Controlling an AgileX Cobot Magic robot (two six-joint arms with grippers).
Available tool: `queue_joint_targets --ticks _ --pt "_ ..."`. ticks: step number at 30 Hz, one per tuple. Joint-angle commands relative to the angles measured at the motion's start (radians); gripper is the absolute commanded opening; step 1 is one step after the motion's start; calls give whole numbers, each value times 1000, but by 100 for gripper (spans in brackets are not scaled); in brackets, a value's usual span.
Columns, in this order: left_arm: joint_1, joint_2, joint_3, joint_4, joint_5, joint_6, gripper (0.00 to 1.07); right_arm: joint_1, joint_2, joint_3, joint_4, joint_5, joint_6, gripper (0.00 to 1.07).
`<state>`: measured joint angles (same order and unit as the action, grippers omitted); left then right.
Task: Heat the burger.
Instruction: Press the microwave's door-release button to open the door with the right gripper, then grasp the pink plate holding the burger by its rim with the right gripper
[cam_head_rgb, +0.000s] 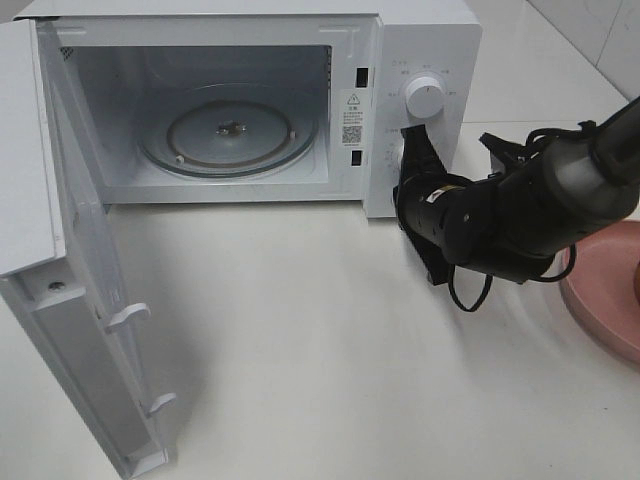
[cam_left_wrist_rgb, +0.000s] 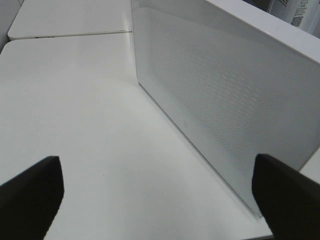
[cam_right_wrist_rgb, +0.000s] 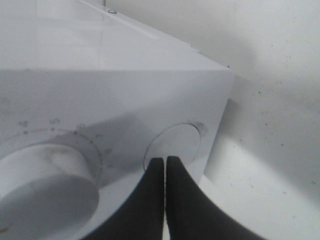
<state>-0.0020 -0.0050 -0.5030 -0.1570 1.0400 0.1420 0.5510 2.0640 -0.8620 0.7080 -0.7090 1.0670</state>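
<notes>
**A:** Biggest first. Layout off the microwave?

**B:** The microwave (cam_head_rgb: 420, 40) sits at the back of the worktop (cam_head_rgb: 300, 330). Its door (cam_head_rgb: 70, 300) is swung right out on the microwave's left side. The glass turntable (cam_head_rgb: 230, 135) inside has nothing on it.

**A:** Burger?

**B:** I can't see the burger in any view. The pink plate (cam_head_rgb: 605, 290) lies right of the microwave, cut by the frame edge and partly behind my right arm. My guess is the burger is over that way, out of shot, so I can't call how it lies. It's not loaded yet.

**A:** Grippers?

**B:** My right gripper (cam_right_wrist_rgb: 165, 165) is pinched closed with nothing in it. Its tips are on the round button (cam_right_wrist_rgb: 175, 142) just below the dial (cam_head_rgb: 424, 98) on the microwave's panel. My left gripper (cam_left_wrist_rgb: 155, 165) is spread wide and empty, outside the door and facing its outer face.

**A:** Which arm goes?

**B:** I'd say the right, since the plate is on its side. The worktop in front of the microwave looks free. The door walls off my left arm. I'd mind the cavity's front lip and the microwave's right front corner.
</notes>
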Motion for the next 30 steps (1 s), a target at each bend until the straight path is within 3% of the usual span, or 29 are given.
queue_joint_targets --ticks 1,12,24,30 --pt "1 -23 2 -4 -2 -1 94 -1 -31 19 -31 39 -35 0" --pt "1 -23 2 -4 -2 -1 94 -1 -128 79 -128 199 -188 0" --pt "1 -23 2 -4 -2 -1 94 -4 -238 82 -242 548 -622 4" --pt "1 -23 2 -4 -2 -1 94 -4 -306 82 -373 696 -759 5"
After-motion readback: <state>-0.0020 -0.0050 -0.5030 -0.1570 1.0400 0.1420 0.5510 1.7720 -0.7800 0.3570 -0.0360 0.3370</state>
